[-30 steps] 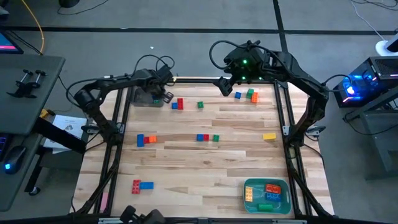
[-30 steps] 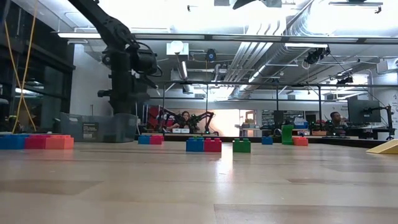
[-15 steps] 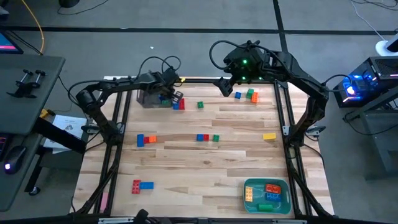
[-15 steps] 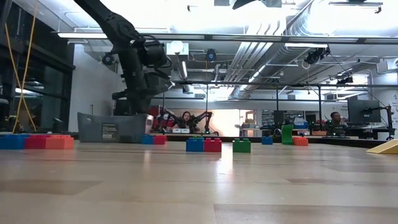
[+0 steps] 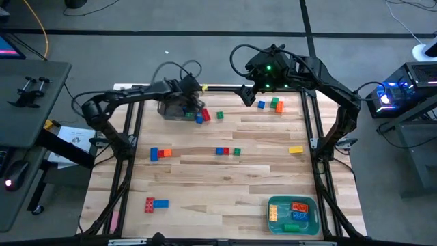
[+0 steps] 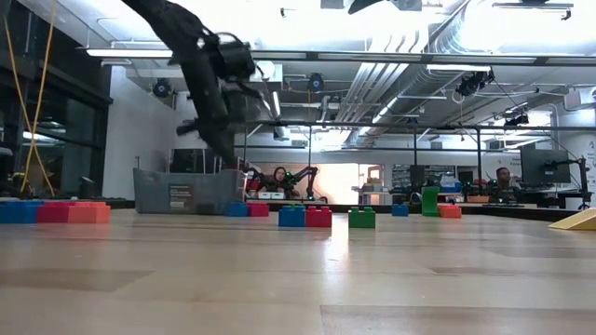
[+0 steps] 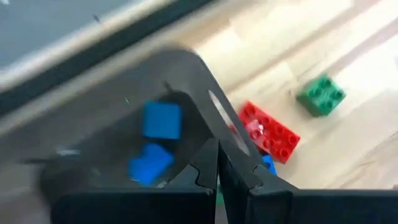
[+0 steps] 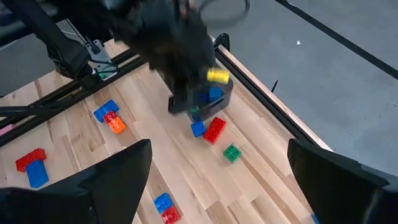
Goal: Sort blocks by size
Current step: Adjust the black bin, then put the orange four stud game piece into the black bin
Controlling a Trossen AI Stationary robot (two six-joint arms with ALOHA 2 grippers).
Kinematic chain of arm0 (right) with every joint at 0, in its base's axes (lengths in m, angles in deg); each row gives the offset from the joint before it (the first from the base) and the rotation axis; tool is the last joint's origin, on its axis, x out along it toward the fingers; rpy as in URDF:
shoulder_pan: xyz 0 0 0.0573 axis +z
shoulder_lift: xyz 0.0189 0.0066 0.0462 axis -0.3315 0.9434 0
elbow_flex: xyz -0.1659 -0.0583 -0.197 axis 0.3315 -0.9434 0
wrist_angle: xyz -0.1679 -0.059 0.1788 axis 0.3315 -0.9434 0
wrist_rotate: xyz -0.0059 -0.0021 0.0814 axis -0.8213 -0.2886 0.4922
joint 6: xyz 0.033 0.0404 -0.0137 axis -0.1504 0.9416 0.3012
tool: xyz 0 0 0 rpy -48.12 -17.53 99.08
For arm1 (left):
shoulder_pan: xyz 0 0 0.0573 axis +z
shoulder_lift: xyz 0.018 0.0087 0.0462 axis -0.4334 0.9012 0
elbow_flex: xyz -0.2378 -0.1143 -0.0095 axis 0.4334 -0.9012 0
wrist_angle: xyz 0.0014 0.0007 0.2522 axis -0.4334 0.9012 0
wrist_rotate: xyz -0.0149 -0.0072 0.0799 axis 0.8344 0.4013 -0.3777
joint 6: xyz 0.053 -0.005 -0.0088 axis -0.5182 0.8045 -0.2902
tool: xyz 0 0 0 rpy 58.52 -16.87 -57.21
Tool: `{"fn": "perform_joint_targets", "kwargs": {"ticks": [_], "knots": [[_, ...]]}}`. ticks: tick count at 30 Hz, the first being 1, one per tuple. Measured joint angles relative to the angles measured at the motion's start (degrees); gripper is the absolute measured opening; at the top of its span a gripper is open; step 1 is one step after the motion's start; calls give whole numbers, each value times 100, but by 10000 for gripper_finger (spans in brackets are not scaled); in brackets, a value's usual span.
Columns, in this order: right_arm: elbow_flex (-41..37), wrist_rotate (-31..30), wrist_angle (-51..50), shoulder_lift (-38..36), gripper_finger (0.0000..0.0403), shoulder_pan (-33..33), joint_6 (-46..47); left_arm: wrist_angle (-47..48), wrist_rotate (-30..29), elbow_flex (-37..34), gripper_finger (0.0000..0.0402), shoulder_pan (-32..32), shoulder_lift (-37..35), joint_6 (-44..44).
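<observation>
Left claw (image 7: 217, 163) is closed at the table's far edge; right claw (image 5: 246, 93) hangs open nearby

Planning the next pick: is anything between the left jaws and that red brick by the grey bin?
Yes, partly. The left gripper, jaws shut, is at the grey bin, whose corner wall lies between it and the red brick. A small blue brick lies beside the red one.

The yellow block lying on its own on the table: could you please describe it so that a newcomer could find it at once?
Start at the wooden table and go to its right edge, about halfway along. The yellow block lies there alone, flat on the wood. It is the only yellow piece out on the table, well apart from the others.
</observation>
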Motion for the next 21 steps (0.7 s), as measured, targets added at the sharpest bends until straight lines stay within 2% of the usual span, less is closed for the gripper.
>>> {"fn": "perform_joint_targets", "kwargs": {"ticks": [4, 7, 10, 15, 18, 21], "knots": [[0, 1, -16, 0, 371, 0, -3, 831, 26, 95, 0, 37, -717, -297], [0, 43, -131, 0, 371, 0, -103, 1065, 197, -389, 0, -390, -1633, -381], [0, 55, -261, 0, 371, 0, -216, 834, 444, -1333, 0, -1282, -2698, -108], [0, 52, -357, 0, 371, 0, -387, 388, 788, -2855, 0, -3090, -4122, 1121], [0, 52, -356, 0, 371, 0, -464, 297, 769, -3212, 7, -3570, -4329, 1404], [0, 52, -348, 0, 371, -11, -470, 326, 794, -3136, 33, -3549, -4058, 879]]}}
